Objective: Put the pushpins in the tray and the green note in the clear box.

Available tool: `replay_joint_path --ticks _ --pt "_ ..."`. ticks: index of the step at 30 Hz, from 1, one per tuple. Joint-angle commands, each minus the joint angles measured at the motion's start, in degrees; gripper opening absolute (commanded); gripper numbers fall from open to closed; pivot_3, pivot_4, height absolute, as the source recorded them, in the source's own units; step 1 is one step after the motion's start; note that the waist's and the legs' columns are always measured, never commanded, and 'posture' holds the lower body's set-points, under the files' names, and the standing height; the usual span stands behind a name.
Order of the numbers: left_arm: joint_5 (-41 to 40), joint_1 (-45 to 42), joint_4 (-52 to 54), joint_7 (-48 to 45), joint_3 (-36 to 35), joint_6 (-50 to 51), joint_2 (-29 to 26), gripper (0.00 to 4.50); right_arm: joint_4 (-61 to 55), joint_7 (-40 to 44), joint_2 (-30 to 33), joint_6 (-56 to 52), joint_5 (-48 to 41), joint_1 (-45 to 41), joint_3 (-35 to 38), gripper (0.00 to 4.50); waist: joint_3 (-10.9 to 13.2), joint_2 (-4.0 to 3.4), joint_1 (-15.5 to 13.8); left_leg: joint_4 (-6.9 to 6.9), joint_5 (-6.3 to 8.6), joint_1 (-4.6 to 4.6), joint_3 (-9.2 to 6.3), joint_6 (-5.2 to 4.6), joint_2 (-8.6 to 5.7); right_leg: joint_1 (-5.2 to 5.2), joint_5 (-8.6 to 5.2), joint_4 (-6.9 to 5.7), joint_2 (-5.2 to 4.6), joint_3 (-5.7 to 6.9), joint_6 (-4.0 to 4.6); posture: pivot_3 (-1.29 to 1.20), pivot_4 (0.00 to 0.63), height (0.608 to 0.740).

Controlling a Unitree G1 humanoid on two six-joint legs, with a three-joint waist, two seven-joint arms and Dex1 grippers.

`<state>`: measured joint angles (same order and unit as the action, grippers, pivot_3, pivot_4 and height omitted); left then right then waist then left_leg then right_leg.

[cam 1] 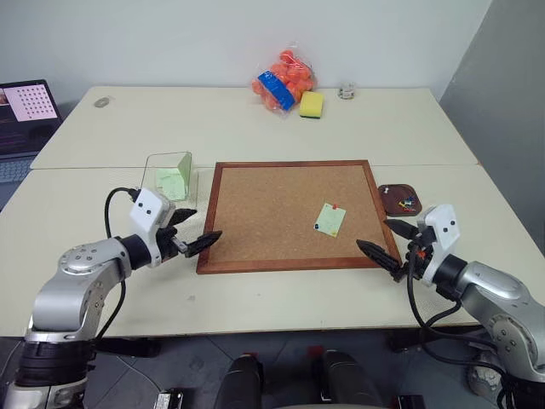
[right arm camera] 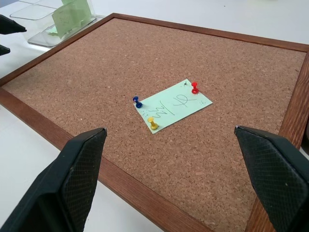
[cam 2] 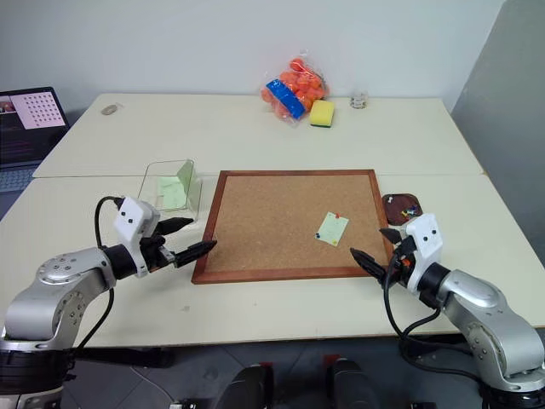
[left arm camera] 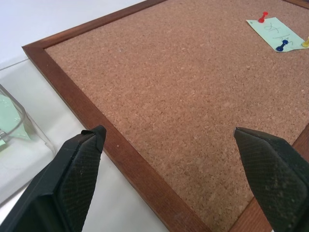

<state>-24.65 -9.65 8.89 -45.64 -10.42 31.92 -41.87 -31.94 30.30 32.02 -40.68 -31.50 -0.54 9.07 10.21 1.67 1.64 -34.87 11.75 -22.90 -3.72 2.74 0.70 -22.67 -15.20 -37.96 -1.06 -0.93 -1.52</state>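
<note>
Here, note: the green note (right arm camera: 173, 104) lies flat on the corkboard (cam 1: 272, 213), fastened by the pushpins (right arm camera: 194, 87), red, blue and yellow.
Left tool (cam 1: 192, 230): my fingers apart, empty, beside the clear box (cam 1: 170, 175).
Right tool (cam 1: 387, 243): apart, empty, near the tray (cam 1: 398, 198), which already holds pins.
Next, I judge: pins first, since they hold the paper.

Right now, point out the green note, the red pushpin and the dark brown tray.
Pale green square paper note (right arm camera: 173, 105): right wrist view, centre of the sheet.
Red plastic-headed pushpin (right arm camera: 194, 87): right wrist view, its head.
Small dark brown rounded-square tray (cam 1: 392, 203): left eye view, bare floor.
</note>
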Motion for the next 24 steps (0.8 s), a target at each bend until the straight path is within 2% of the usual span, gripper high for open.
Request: replay_joint_path --ticks 1,12,24 --pt "0.16 0.07 1.56 0.22 -0.41 -1.48 0.25 4.5 -0.25 0.36 -0.23 2.58 0.51 0.48 0.5 4.49 0.0 0.0 -0.01 0.0 0.0 0.0 0.0 0.0 0.0 0.0 0.0 0.0 0.0 0.0 0.0 0.0 0.15 0.74" --pt "-0.04 0.08 2.01 2.62 -1.16 -1.5 1.98 4.5 4.6 1.24 -1.58 9.1 3.95 1.58 -0.69 4.49 0.0 0.0 0.0 0.0 0.0 0.01 0.0 0.0 -0.01 0.0 0.0 -0.01 0.0 0.0 0.0 0.0 0.15 0.74" --pt "-3.09 -0.84 2.19 1.54 -1.0 0.15 2.39 4.5 4.48 1.25 -1.34 8.39 3.52 -0.17 -1.44 4.49 0.0 0.0 0.0 -0.01 0.0 0.01 0.0 0.0 -0.01 0.01 0.0 -0.02 0.01 0.0 0.0 0.0 0.15 0.74"
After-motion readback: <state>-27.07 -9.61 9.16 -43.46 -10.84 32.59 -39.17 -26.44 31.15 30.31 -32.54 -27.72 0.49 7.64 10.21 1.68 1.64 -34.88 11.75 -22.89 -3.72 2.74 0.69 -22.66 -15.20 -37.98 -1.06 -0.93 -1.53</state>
